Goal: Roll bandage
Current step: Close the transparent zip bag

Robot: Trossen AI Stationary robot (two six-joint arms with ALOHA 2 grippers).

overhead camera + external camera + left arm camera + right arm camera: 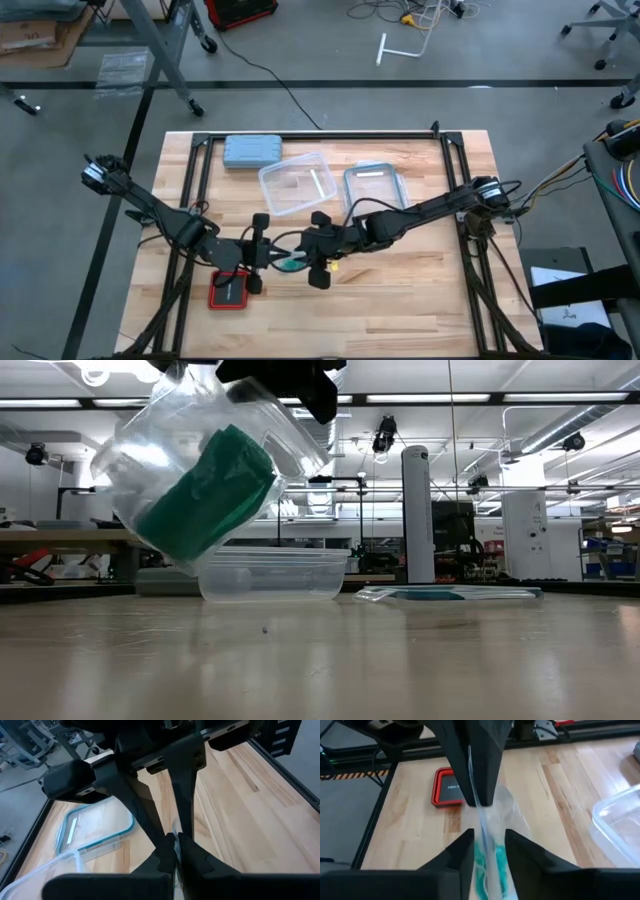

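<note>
Holding clear bag (190,470) up off table (400,290), green bandage (205,490) inside. Our left gripper (172,851) pinches bag top; our right gripper (487,847) is open around bag lower down. Pull too hard, bag could slip and bandage drop.

Both dark arms reach in from the frame's sides and meet just below centre in the high view. The left hand (262,252) has its fingers (167,855) pinched together. The right hand (300,262), facing it, shows its fingers (462,850) parted by a narrow gap, with a clear bag between them.
</note>
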